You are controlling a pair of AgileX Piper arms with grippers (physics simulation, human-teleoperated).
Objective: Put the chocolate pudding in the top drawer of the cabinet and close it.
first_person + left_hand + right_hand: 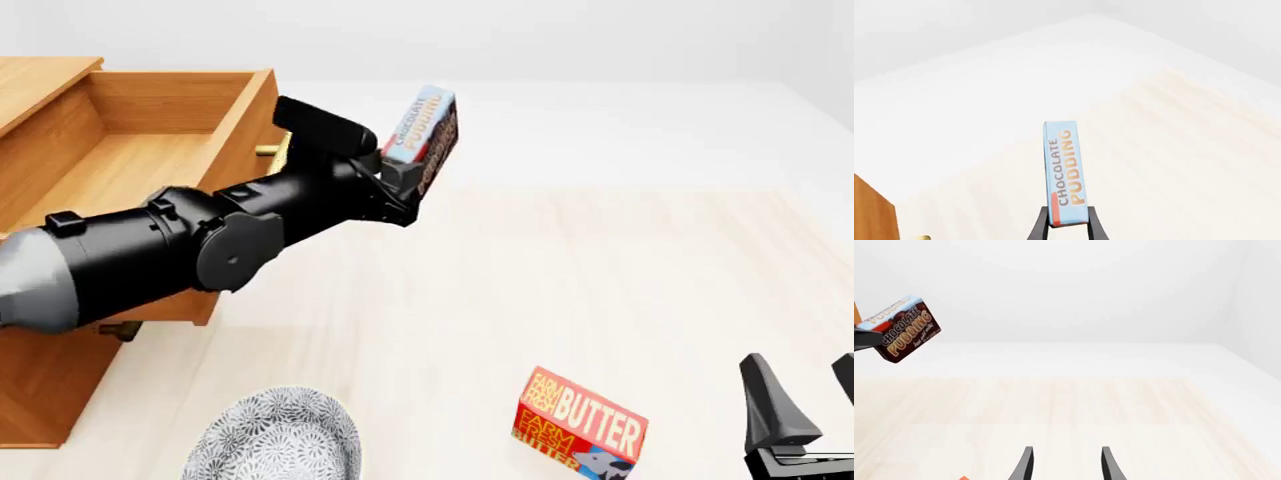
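Pale wooden bench [561,300], left claw [400,180] clamped on chocolate pudding [424,130] held up beside the open top drawer [134,130], right claw [1066,465] spread apart, holding nothing

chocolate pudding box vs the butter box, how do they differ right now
The chocolate pudding is up in the air, clamped in the left claw beside the open top drawer; the butter box sits on the table, untouched. The chocolate pudding has a light blue narrow face and dark brown front; the butter box is red with white lettering. The butter box looks larger, though it lies nearer the camera. Both are printed rectangular food boxes.
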